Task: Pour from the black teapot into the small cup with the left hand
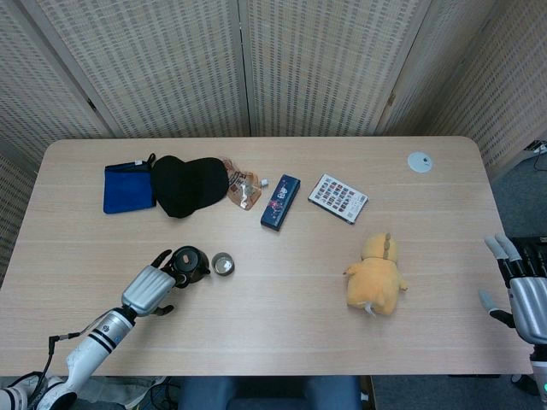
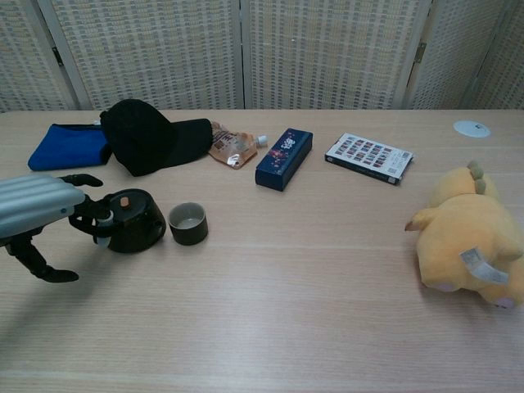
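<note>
The black teapot (image 1: 190, 263) (image 2: 135, 221) stands upright on the table at the front left. The small dark cup (image 1: 223, 264) (image 2: 187, 223) sits just to its right, almost touching it. My left hand (image 1: 149, 289) (image 2: 37, 209) is at the teapot's left side. Its fingers reach to the handle and its thumb hangs spread well below, so nothing is gripped. My right hand (image 1: 517, 290) hovers off the table's right edge with fingers apart, holding nothing; the chest view does not show it.
Along the back lie a blue pouch (image 1: 128, 188), a black cap (image 1: 188, 184), a snack packet (image 1: 242, 190), a dark blue box (image 1: 280, 202) and a card of swatches (image 1: 338, 197). A yellow plush toy (image 1: 376, 273) sits right of centre. A white disc (image 1: 420, 161) is far right.
</note>
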Robot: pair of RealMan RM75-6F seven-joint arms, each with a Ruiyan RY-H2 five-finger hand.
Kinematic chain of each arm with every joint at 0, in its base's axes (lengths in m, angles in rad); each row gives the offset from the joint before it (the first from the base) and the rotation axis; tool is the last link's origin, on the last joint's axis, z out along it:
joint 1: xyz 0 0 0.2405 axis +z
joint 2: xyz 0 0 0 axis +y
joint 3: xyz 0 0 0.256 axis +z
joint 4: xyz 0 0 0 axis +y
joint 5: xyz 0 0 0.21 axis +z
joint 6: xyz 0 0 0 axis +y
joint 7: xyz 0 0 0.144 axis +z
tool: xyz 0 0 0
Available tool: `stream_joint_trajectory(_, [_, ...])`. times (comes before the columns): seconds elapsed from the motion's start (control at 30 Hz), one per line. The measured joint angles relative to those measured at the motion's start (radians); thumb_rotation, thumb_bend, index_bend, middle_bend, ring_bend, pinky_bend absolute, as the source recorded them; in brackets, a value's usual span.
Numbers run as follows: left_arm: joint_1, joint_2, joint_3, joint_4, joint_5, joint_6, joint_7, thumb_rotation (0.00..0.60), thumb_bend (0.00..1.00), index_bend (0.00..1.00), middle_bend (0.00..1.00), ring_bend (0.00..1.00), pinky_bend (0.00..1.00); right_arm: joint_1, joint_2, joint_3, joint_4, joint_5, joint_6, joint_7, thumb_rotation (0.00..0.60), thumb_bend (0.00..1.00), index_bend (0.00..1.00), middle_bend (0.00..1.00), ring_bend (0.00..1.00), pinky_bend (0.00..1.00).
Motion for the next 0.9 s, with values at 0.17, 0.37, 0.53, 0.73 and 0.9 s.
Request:
stream_joint_trajectory(0.17, [-0.002,-0.004,0.004,0.003,0.000,-0.009,0.003,0.600,0.21,0.46,0.44,0.40,0.00,0.000,0.000,0.000,0.000,0.002,-0.001,-0.001,0.600,0.29,0.00,0.04,0.00,0.01])
stream_joint_trajectory(0.37, [-0.005,-0.010,0.005,0.007,0.001,-0.012,0.000,0.600,0.21,0.45,0.48,0.43,0.00,-0.001,0.000,0.000,-0.002,0.002,0.000,-0.002,0.600,0.29,0.00,0.04,0.00,0.01])
stream_joint_trajectory(0.53, [-0.006,-0.014,0.005,0.013,0.000,-0.015,-0.003,0.600,0.21,0.47,0.56,0.49,0.00,-0.002,0.000,0.000,-0.003,0.003,0.001,-0.004,0.600,0.29,0.00,0.04,0.00,0.01])
stream_joint_trajectory(0.73, [-0.007,-0.017,0.005,0.017,-0.002,-0.018,-0.006,0.600,0.21,0.53,0.64,0.55,0.00,-0.001,0.000,0.002,-0.006,0.004,-0.001,-0.007,0.600,0.29,0.00,0.04,0.00,0.01])
stream_joint_trajectory(0.9, [-0.008,-0.015,0.005,0.018,-0.015,-0.030,-0.013,0.600,0.21,0.62,0.71,0.61,0.00,0.001,0.000,0.004,-0.008,0.004,-0.001,-0.009,0.600,0.29,0.00,0.04,0.00,0.01])
